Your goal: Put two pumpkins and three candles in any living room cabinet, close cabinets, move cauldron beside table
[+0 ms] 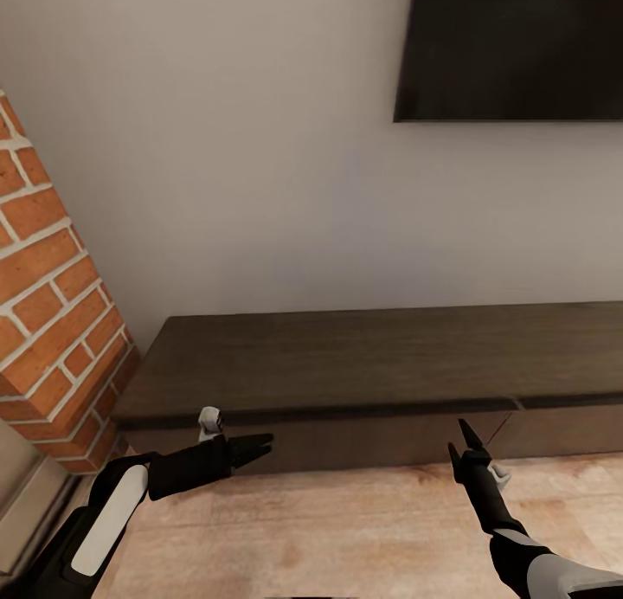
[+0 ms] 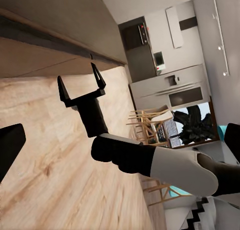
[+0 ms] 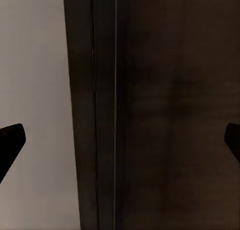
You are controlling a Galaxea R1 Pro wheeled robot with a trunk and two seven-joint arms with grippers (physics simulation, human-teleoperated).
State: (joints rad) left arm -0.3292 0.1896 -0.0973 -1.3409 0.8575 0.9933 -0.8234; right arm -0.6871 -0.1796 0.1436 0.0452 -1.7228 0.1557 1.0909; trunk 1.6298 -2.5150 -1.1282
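Fingers of the right gripper (image 2: 81,85) are seen spread apart in the left wrist view, two dark pointed tips with a clear gap and nothing held between them; in the head view the same gripper (image 1: 463,443) is raised in front of the cabinet (image 1: 346,365), its tips level with the drawer fronts near a vertical seam between two fronts; contact with the wood cannot be judged. Fingers of the left gripper (image 1: 260,447) are pointed sideways along the cabinet front, just below the top's overhang near the cabinet's left end; they look close together in the head view, but the left wrist view shows one dark fingertip (image 2: 10,145) at one picture edge and another dark tip at the opposite edge, so they are recorded as spread, with nothing between them.

The cabinet is a long low dark-brown unit set against a pale wall (image 1: 242,149); its drawer fronts appear flush and closed in the part visible; its top is bare. In the right wrist view the cabinet's dark wood (image 3: 170,110) lies directly ahead between the spread fingertips (image 3: 10,137), with the pale wall beside it.

A brick column (image 1: 52,305) stands just left of the cabinet; a dark screen (image 1: 510,45) hangs on the wall above; the floor (image 1: 329,538) is light wood.
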